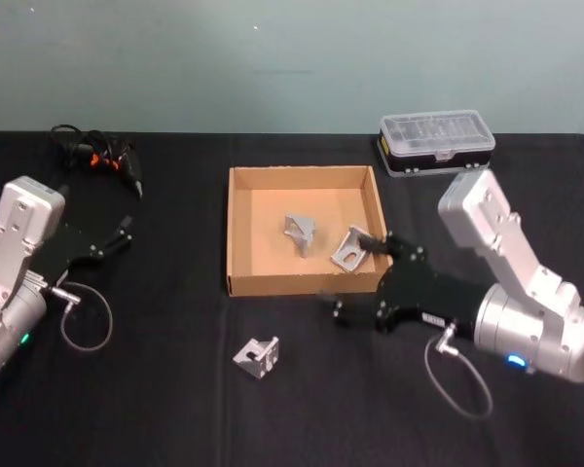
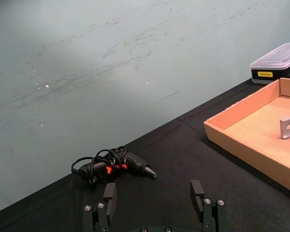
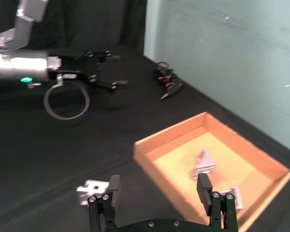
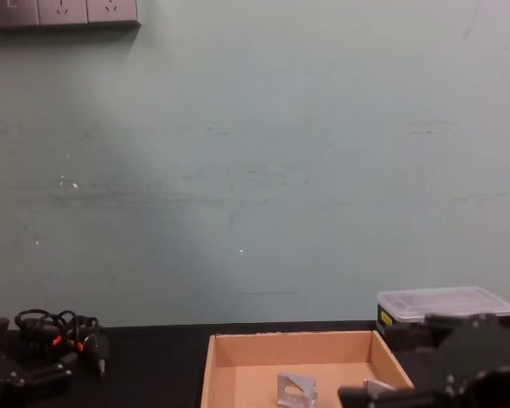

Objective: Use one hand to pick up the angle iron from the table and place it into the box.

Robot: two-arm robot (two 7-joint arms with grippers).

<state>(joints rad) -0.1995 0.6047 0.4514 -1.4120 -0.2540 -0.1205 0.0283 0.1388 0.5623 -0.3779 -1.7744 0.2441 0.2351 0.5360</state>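
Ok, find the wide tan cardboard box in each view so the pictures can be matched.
Head view: the wide tan cardboard box, centre of the picture.
Left wrist view: one corner and wall, before the clear-lidded plastic case.
Right wrist view: whole, just beyond the right gripper.
Chest view: bottom centre, seen side-on.
Shared landmark: the black cable bundle with orange marks, on the matte black table off the box's left side.

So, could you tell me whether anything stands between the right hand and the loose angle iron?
Nothing visible does: only bare matte black table separates the open right hand from the small silver metal angle iron.
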